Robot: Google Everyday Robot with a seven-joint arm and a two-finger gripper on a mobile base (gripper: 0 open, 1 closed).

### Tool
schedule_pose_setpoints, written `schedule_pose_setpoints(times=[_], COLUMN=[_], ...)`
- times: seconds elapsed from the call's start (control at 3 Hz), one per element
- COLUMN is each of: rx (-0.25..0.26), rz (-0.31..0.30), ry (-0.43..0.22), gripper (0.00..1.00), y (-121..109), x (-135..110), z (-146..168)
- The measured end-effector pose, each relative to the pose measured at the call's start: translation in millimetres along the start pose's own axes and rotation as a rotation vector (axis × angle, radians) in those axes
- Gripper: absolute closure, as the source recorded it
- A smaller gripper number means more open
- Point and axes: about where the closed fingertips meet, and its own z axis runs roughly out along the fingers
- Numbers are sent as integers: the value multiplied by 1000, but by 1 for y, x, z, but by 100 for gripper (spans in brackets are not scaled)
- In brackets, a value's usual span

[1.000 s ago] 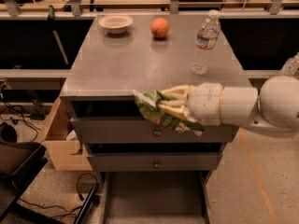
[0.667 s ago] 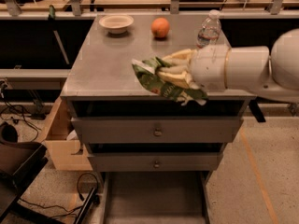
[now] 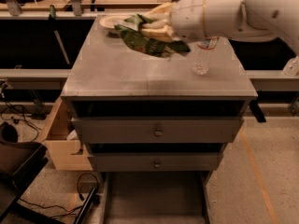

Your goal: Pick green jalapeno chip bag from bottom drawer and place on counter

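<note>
The end effector (image 3: 155, 26) reaches in from the right over the far part of the surface (image 3: 140, 76), its pale fingers (image 3: 159, 31) closed around the green chip bag (image 3: 150, 45). The bag is crumpled and hangs tilted above the surface, with its lower corner pointing right toward a clear plastic bottle (image 3: 202, 59). Any print on the bag or the bottle label is too blurred to read. A pale bowl (image 3: 107, 22) sits at the far left corner, partly hidden behind the bag. Below, two knobbed drawers (image 3: 158, 132) are shut, and the bottom drawer (image 3: 154, 197) is pulled out toward the near side. A cardboard box (image 3: 58, 146) stands left of the cabinet.
</note>
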Motion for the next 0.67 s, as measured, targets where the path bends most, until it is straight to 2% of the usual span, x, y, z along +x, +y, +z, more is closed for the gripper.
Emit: schedule_pose_setpoints(times=[0.33,0.67], rx=[-10,25], rz=[-42,-76], ry=[-115,-210], gripper=[100,100], y=[-39,-63], x=[-3,-4], z=[48,85])
